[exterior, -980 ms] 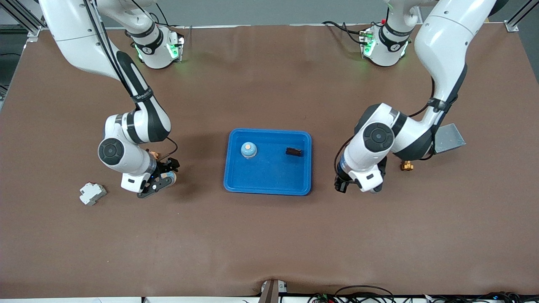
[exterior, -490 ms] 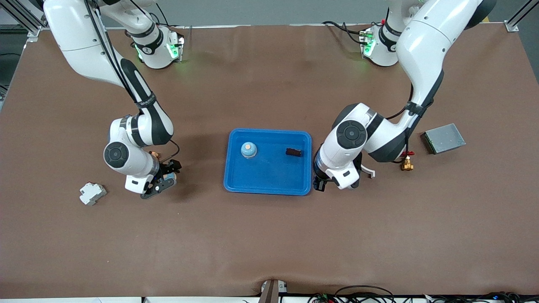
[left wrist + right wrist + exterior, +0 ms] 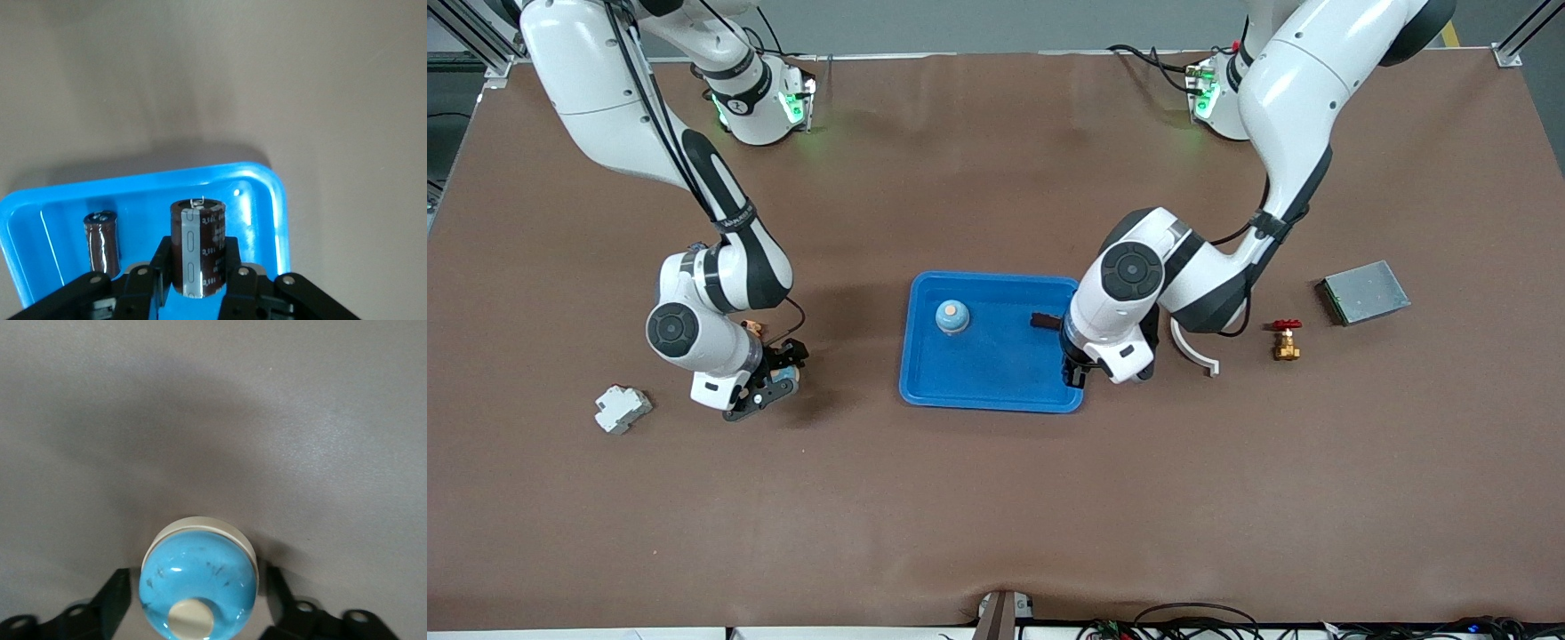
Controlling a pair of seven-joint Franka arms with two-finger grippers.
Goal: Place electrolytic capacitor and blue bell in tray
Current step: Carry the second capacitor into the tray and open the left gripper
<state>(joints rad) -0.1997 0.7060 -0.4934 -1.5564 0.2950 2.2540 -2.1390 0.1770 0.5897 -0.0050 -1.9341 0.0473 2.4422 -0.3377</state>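
- left gripper over shallow bright blue plastic tray, clamped on dark brown cylindrical capacitor
- right gripper beside tray, open around round blue bell

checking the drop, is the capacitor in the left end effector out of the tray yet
Not released: the dark brown cylindrical electrolytic capacitor sits clamped in the left end effector, over the shallow bright blue plastic tray.

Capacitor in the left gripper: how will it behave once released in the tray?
The capacitor in the left gripper, over the tray corner, looks like a rigid cylinder, so it will probably roll. The other capacitor already lies on its side. The raised rim should stop it.
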